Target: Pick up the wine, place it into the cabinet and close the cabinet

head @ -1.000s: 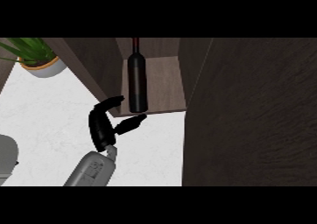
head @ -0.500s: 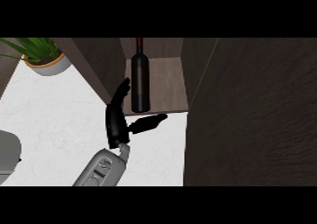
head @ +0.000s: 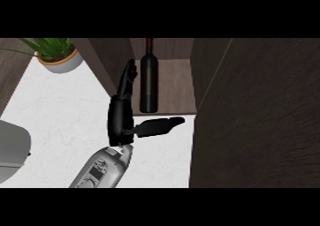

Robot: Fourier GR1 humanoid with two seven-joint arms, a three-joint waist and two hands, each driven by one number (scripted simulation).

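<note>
While the wine (head: 148, 84) stands on the cabinet (head: 176, 95) shelf, the left hand (head: 121, 115) lies just beside it, fingers (head: 128, 77) straight and thumb spread, holding nothing. A plant (head: 57, 54) sits upper left on the counter (head: 65, 110).

Wine bottle standing in the cabinet

The wine bottle (head: 148, 84) is standing on the cabinet (head: 179, 95) shelf, while one hand (head: 121, 115) is stretching its straight fingers (head: 128, 77) just beside it, thumb pointing right; a potted plant (head: 57, 55) is sitting on the counter (head: 65, 114).
</note>
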